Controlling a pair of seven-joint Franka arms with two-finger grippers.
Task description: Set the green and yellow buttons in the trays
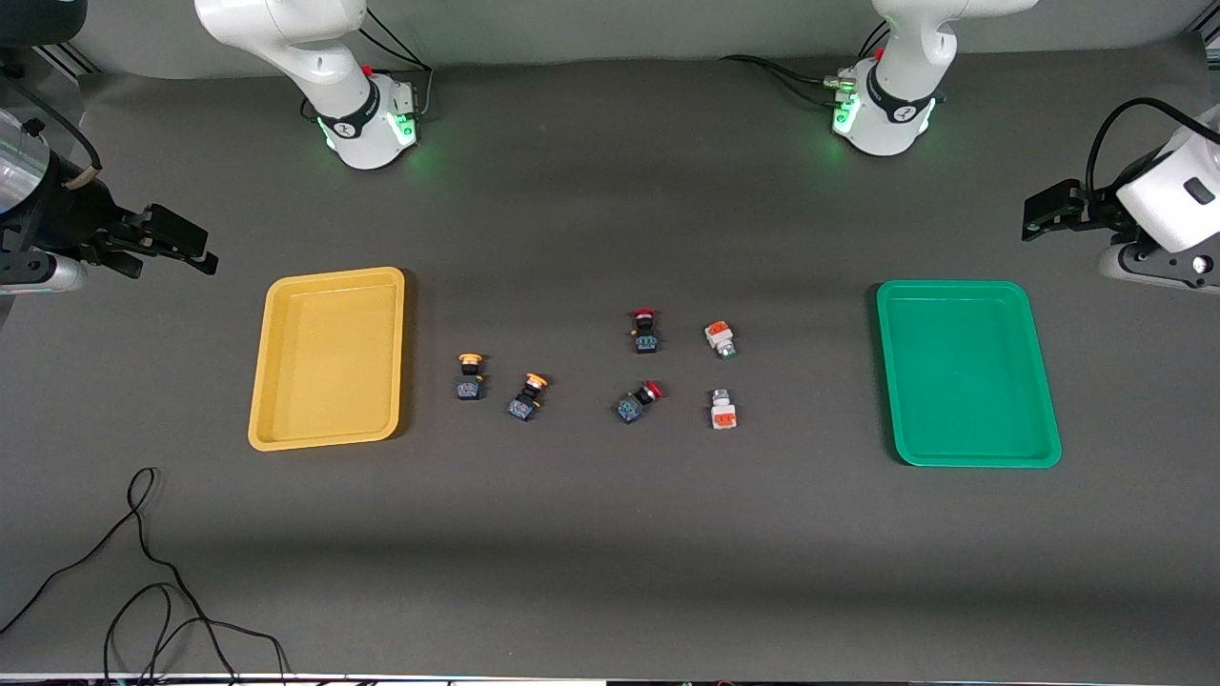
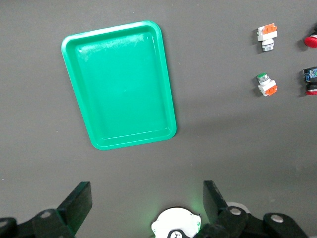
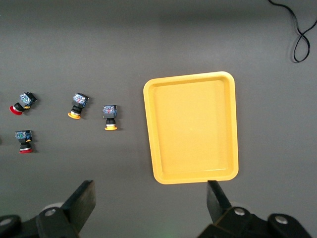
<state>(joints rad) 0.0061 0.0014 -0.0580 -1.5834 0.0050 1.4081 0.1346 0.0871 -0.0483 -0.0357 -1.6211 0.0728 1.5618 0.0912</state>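
Note:
Two yellow-capped buttons (image 1: 469, 375) (image 1: 527, 395) lie beside the empty mustard yellow tray (image 1: 329, 357). Two white-and-orange green-tipped buttons (image 1: 721, 338) (image 1: 723, 409) lie nearer the empty green tray (image 1: 967, 372). My left gripper (image 1: 1044, 214) hangs open and empty over bare table at the left arm's end. Its wrist view shows its own jaws (image 2: 147, 196), the green tray (image 2: 119, 84) and the white buttons (image 2: 267, 38) (image 2: 266, 84). My right gripper (image 1: 181, 243) hangs open and empty at the right arm's end. Its wrist view shows its jaws (image 3: 151, 196), the yellow tray (image 3: 190, 126) and the yellow buttons (image 3: 110, 116) (image 3: 78, 105).
Two red-capped dark switches (image 1: 645, 330) (image 1: 639, 401) lie between the yellow and the white buttons. A black cable (image 1: 143, 572) loops on the table near the front camera, at the right arm's end. The table is covered by a dark grey mat.

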